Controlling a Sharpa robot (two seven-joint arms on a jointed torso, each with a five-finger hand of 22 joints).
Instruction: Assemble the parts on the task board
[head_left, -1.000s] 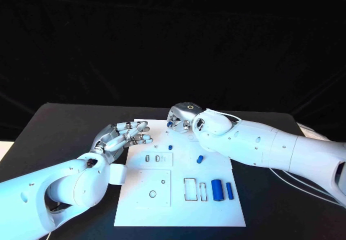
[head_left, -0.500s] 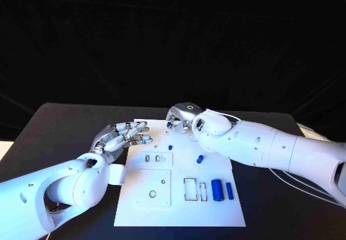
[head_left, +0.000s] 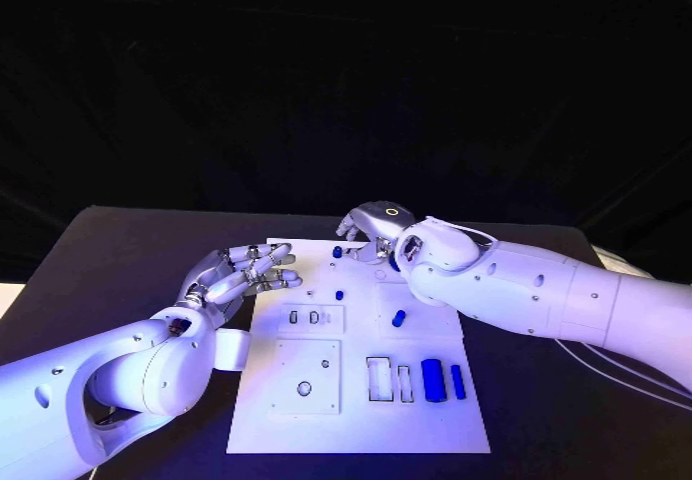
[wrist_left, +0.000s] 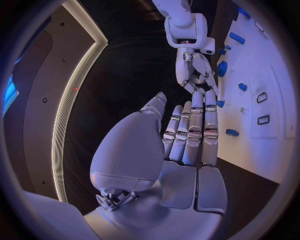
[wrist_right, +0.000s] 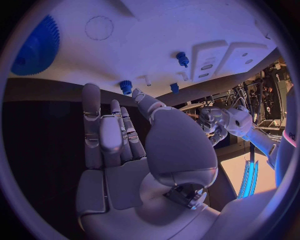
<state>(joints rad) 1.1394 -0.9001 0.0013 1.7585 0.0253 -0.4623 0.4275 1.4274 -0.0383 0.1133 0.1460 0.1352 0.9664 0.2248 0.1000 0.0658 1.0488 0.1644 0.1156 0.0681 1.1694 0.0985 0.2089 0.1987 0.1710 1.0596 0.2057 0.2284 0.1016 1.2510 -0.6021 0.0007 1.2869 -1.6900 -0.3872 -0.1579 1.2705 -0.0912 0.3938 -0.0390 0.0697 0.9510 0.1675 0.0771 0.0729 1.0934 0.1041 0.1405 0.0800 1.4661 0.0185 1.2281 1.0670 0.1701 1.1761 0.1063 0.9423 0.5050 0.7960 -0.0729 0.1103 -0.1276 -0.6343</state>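
The parts, small blue pieces lying loose on the board, look light, stiff and smooth, best pinched across their sides by fingertips; the right hand and left hand both hover released, fingers apart.

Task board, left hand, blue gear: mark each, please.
task board (head_left: 361, 425), head view, bare near part of the plate.
left hand (head_left: 238, 275), head view, middle of the hand.
blue gear (wrist_right: 35, 46), right wrist view, its toothed face.
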